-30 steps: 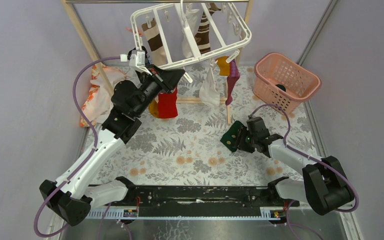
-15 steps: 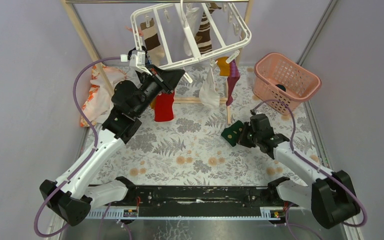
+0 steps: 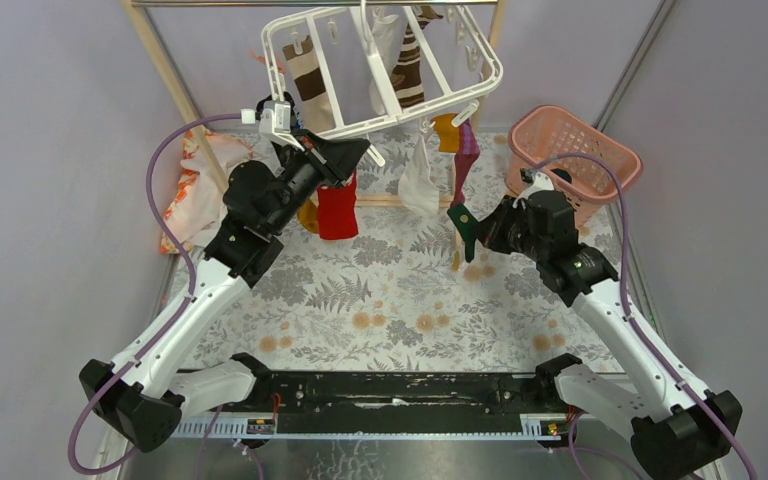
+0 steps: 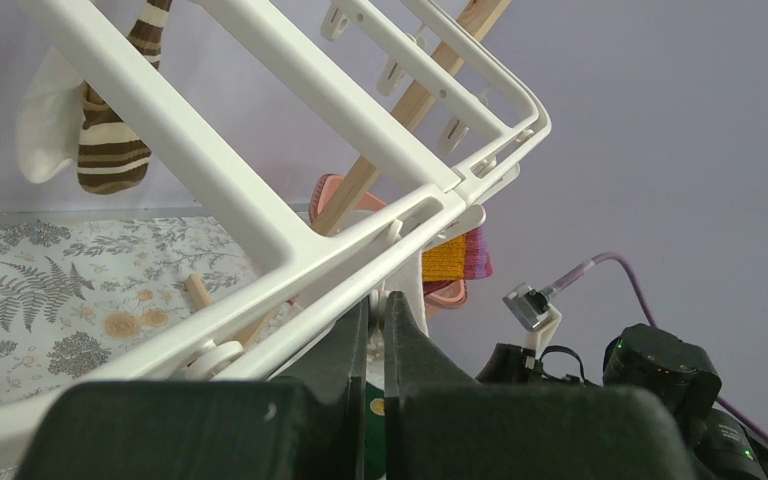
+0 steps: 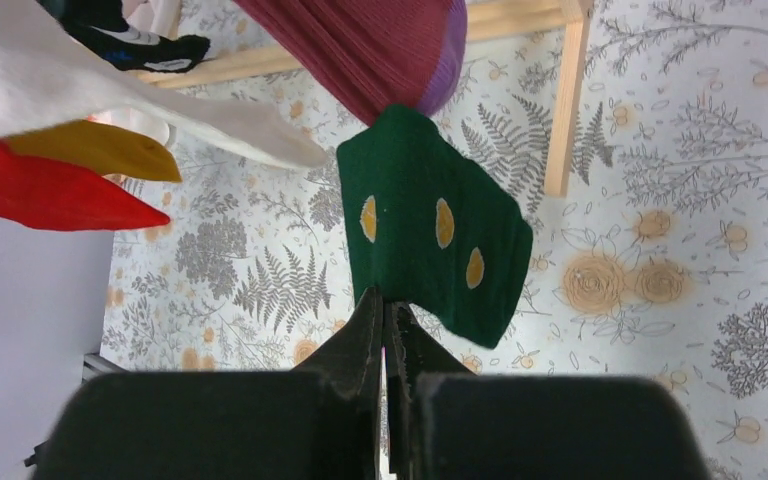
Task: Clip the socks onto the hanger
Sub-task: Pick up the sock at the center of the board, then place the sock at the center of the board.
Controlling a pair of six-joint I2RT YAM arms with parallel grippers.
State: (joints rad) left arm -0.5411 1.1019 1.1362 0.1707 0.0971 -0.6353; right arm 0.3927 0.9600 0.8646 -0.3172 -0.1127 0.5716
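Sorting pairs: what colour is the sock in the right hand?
The sock is dark green with yellow dots, clearest in the right wrist view.

Plain lilac walls (image 3: 40,200) close in on three sides. The table (image 3: 380,300) wears a grey fern-and-flower print (evenly lit, soft shadows). A wooden rack (image 3: 165,70) stands at 12 o'clock, a pink basket (image 3: 590,135) at 2, a crumpled orange-and-white cloth (image 3: 195,190) at 10.

Overhead, two wrist close-ups; shared hanger (image 3: 385,80)
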